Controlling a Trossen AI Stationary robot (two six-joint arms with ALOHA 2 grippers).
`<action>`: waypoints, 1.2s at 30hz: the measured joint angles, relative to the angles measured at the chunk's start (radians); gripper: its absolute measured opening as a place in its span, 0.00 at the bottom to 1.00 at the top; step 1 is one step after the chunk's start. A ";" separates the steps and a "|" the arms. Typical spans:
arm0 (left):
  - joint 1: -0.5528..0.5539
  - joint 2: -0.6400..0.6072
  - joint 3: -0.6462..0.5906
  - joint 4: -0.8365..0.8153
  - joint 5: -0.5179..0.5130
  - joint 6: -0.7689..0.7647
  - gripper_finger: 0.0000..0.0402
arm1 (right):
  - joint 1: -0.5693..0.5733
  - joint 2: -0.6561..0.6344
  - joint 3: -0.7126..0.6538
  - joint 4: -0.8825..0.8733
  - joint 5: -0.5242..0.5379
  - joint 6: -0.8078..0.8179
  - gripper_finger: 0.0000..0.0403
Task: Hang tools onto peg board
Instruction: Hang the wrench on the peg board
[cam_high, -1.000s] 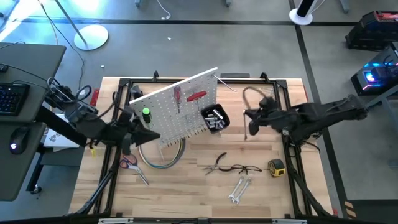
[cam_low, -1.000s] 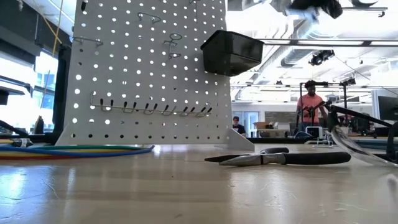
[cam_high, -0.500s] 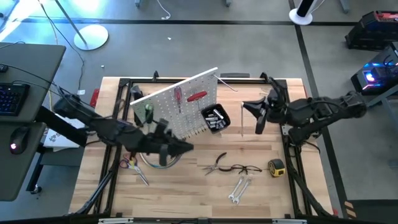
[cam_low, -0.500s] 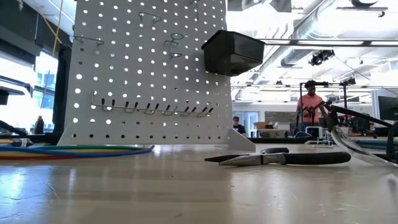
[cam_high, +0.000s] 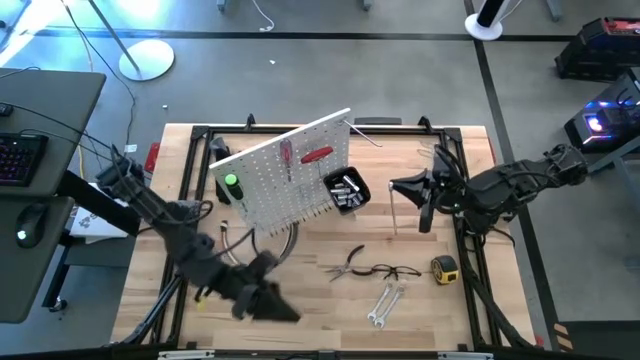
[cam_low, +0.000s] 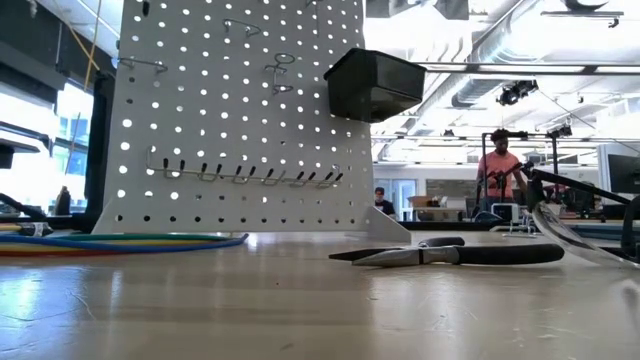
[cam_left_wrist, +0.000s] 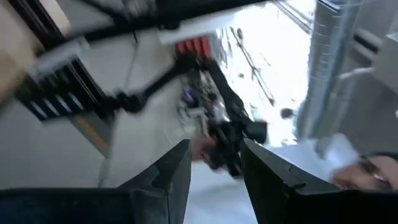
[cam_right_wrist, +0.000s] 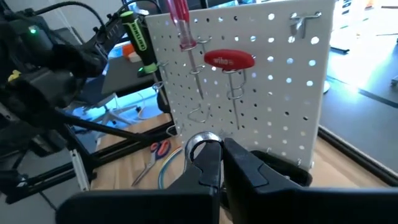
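coloured cables (cam_low: 120, 241) on wooden table (cam_high: 420, 300), keyboard (cam_high: 18, 158), person (cam_low: 497, 170)

The white peg board (cam_high: 285, 175) is standing tilted on the table, carrying a green-handled screwdriver (cam_high: 233, 186), a red-handled screwdriver (cam_high: 285, 155), a red-handled tool (cam_high: 317, 154) and a small black bin (cam_high: 347, 190). In front of it, black-handled pliers (cam_high: 349, 262) are lying flat, with two silver wrenches (cam_high: 385, 303) nearer the table's edge and a yellow tape measure (cam_high: 445, 267) sitting well to their right. My right gripper (cam_right_wrist: 214, 163) is clamping a thin, bent metal rod (cam_right_wrist: 200, 146).
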 joint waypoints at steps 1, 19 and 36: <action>-0.022 0.005 0.000 0.005 0.000 -0.023 0.33 | 0.000 0.000 0.000 0.000 -0.006 0.000 0.00; -0.050 0.116 0.000 -0.152 -0.387 0.317 0.34 | 0.061 0.086 0.000 0.204 -0.034 0.057 0.00; 0.121 0.461 0.003 1.097 -0.298 0.602 0.56 | 0.195 0.203 0.000 0.561 -0.066 -0.068 0.00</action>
